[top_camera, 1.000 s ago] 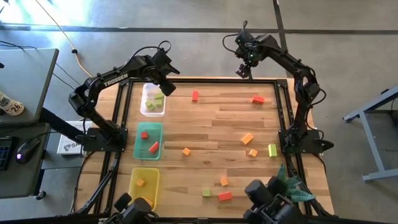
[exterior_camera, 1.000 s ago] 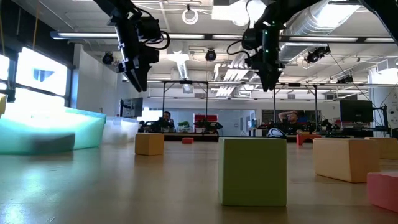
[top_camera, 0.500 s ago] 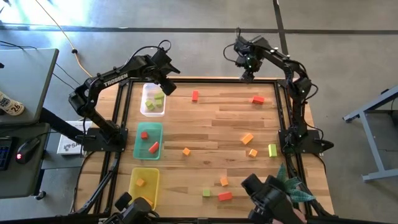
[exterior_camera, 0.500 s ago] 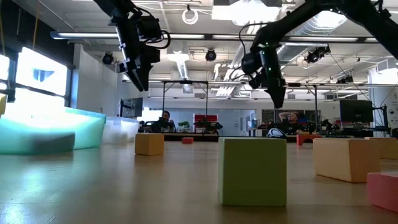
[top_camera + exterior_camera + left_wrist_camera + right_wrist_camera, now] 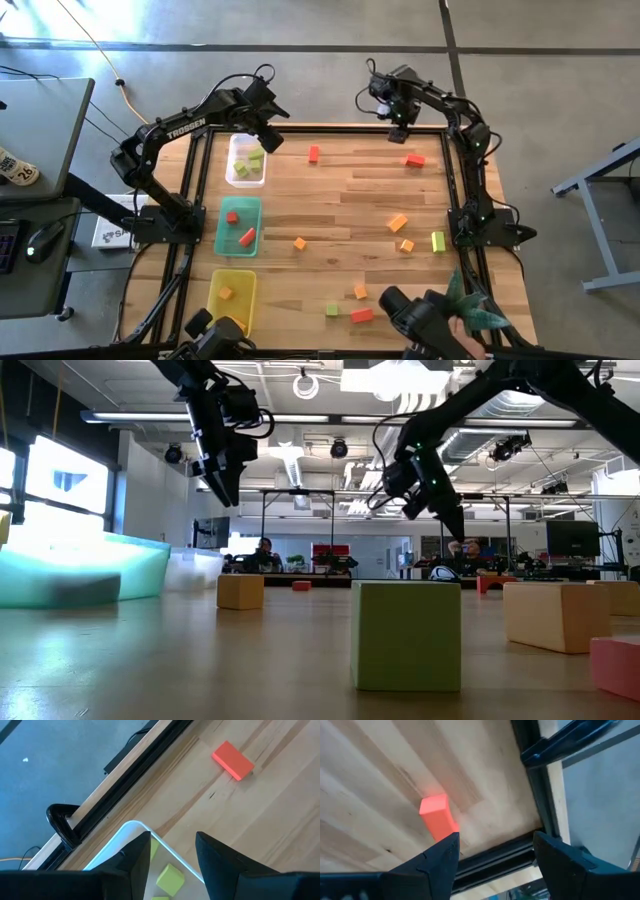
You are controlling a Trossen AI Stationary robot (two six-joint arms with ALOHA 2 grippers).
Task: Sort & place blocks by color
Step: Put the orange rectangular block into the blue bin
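Small blocks lie scattered on the wooden table: a red one and a red one at the far side, with orange, yellow-green and red ones nearer. My left gripper hangs open over the far end of the clear tray, with nothing between its fingers. My right gripper hangs open above the table's far edge, close to the far right red block, and is empty.
Along the left side stand a clear tray holding yellow-green blocks, a green tray with red blocks and a yellow tray with an orange block. A black frame rims the table. People sit far behind the table.
My right gripper has come down toward the table near the far right red block, tipping more steeply downward and rolling as it sank. It has stayed open.
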